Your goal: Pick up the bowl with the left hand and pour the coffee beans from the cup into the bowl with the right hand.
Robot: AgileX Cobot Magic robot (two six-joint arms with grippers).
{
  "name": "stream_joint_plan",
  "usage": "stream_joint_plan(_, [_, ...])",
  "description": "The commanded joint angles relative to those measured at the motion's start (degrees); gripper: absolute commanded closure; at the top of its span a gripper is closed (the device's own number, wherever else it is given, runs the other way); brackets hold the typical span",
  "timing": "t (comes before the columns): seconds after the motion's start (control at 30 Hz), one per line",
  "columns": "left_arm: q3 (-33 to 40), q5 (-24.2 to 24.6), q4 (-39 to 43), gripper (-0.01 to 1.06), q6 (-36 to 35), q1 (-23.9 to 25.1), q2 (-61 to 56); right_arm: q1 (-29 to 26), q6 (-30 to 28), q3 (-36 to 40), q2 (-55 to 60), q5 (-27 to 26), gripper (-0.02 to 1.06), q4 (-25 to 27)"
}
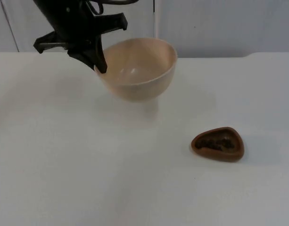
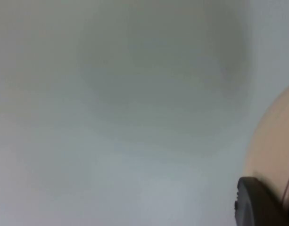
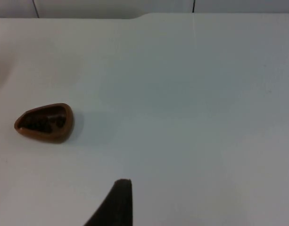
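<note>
No text for you to read here, no label or brand on the bowl [image 1: 139, 70], none on the cup [image 1: 218, 144], counter [image 1: 87, 165] unmarked.

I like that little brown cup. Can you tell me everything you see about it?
The brown cup is small and teardrop-shaped, with a smooth, glossy-looking wall. Dark coffee beans lie inside it. It stands upright on the white table, alone, with nothing touching it. It sits apart from the lifted cream bowl.
</note>
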Motion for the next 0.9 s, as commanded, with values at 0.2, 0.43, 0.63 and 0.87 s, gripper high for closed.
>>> stream_joint_plan(0.2, [-0.2,5.4,6.1,1.05,-1.8,-6.3,-5.5,-0.3,0.2,0.1,-0.2,-0.2,-0.01,0.0])
stream_joint_plan(0.43, [-0.2,7.3,8.5,1.05,-1.8,-10.2,-7.9,-0.3,0.2,0.1,-0.2,-0.2,-0.01,0.0])
stream_joint_plan(0.63, [2.0,9.2,8.8,1.05,-1.1,-11.7,-8.9,-0.3,0.2,0.1,-0.2,-0.2,-0.01,0.0])
stream_joint_plan(0.87, [21.2,-4.0,8.8,1.05,-0.6,-11.7,-17.3,-0.3,0.2,0.1,-0.2,-0.2,-0.01,0.0])
